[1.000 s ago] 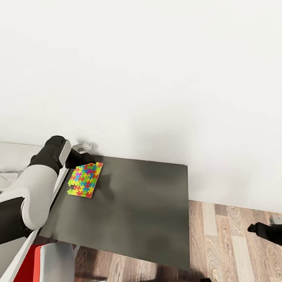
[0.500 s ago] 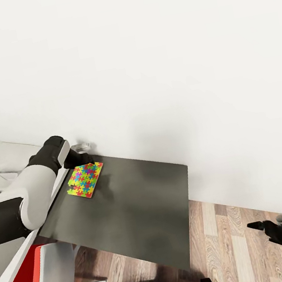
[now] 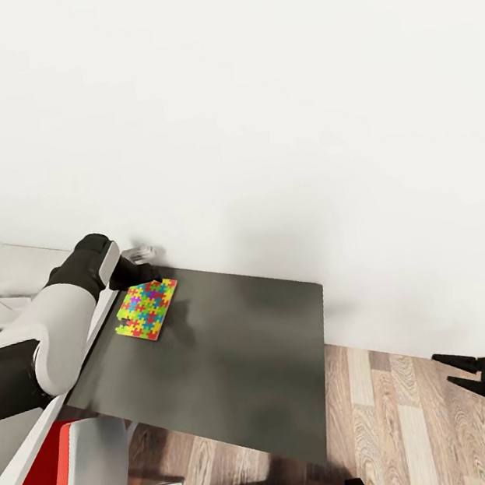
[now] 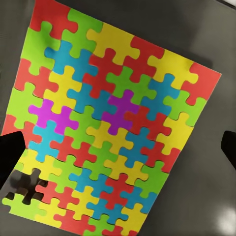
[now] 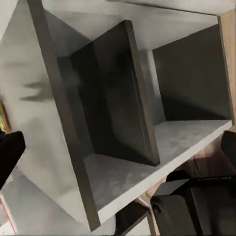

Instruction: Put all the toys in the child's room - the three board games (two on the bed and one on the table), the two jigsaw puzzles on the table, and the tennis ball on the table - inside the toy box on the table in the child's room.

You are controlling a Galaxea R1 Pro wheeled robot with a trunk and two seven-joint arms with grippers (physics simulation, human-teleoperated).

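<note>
one jigsaw puzzle (image 4: 110,123) beneath spread left gripper (image 4: 120,147)

The right gripper (image 3: 453,369) now sits farther right and a little higher over the floor (image 3: 399,421) than a second ago. Its grey forearm has slid out of the head view.

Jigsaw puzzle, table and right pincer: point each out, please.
jigsaw puzzle (image 3: 148,309), head view, centre of its coloured face
table (image 3: 246,360), head view, bare dark top
right pincer (image 3: 456,370), head view, between its fingertips
</note>
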